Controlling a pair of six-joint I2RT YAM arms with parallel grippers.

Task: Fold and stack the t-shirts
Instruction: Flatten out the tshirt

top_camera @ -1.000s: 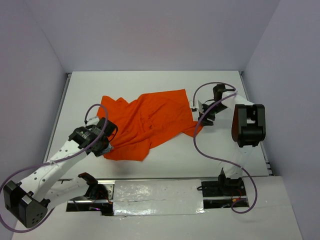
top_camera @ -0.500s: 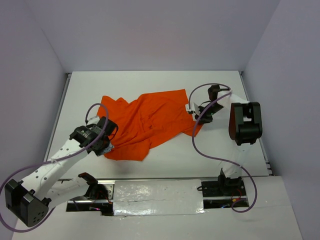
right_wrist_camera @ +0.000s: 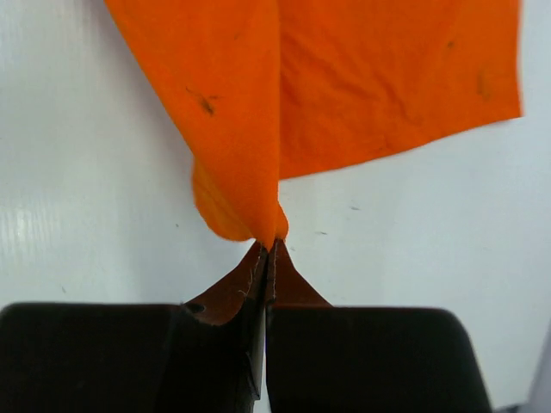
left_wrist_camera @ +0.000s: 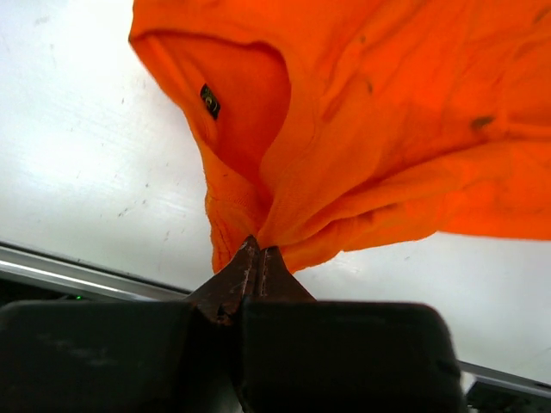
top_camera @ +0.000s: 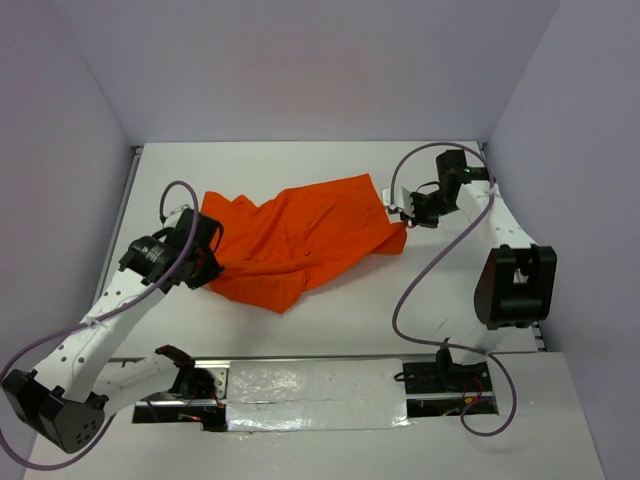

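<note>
One bright orange t-shirt (top_camera: 295,240) lies crumpled and partly stretched across the middle of the white table (top_camera: 300,160). My left gripper (top_camera: 212,262) is shut on a bunched fold at the shirt's left edge; in the left wrist view the cloth (left_wrist_camera: 370,129) fans out from the pinched tips (left_wrist_camera: 256,251), and a neck opening with a small dark label (left_wrist_camera: 209,100) shows. My right gripper (top_camera: 400,222) is shut on the shirt's right corner; the right wrist view shows that corner (right_wrist_camera: 258,129) lifted off the table and drawn to a point between the tips (right_wrist_camera: 271,248).
Grey walls close in the table on three sides. A metal rail (top_camera: 300,380) with the arm bases runs along the near edge. Purple cables (top_camera: 420,290) loop beside each arm.
The right gripper has closed on the shirt's right corner and pulled it up. The left arm has lifted its fold.
</note>
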